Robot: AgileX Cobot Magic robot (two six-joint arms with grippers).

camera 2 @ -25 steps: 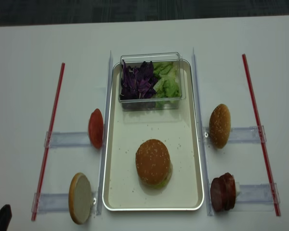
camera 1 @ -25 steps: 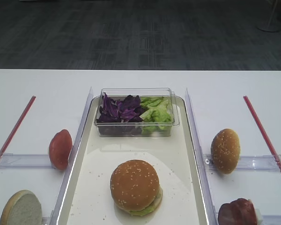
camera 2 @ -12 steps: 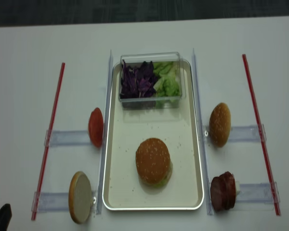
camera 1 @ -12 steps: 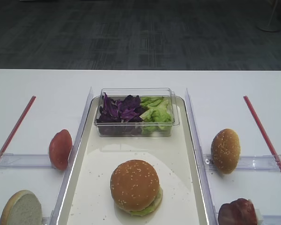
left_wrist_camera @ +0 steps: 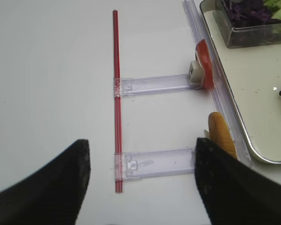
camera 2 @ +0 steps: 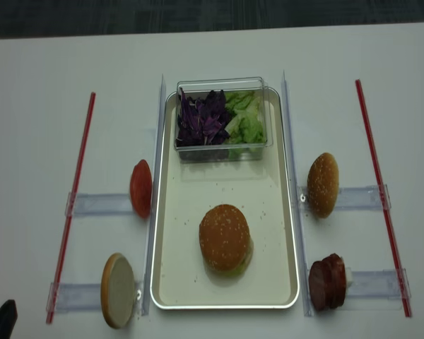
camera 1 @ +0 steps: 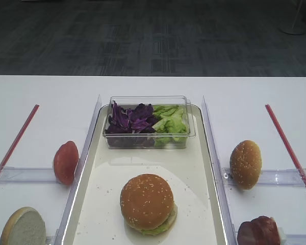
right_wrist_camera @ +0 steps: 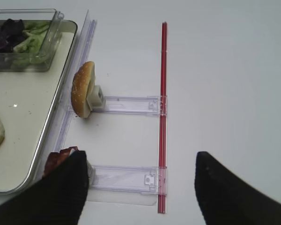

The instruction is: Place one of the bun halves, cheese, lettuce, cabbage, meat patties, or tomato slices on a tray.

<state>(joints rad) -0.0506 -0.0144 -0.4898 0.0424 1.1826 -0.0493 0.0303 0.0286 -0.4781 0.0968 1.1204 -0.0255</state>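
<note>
A sesame bun half tops a stacked burger on the cream tray, with lettuce showing under it. A second bun half stands on edge on a holder right of the tray. Meat patties stand at the front right, tomato slices at the left. Cabbage and lettuce fill the clear box. Cheese is out of view. My right gripper and left gripper hover open over the table, each holding nothing.
A pale flat-faced bun half stands at the front left. Red strips and clear plastic holders flank the tray. A dark tip of the left arm shows at the bottom left corner.
A dark tip at the right edge of the overhead view a second ago has left that view. Nothing on the table has moved.
</note>
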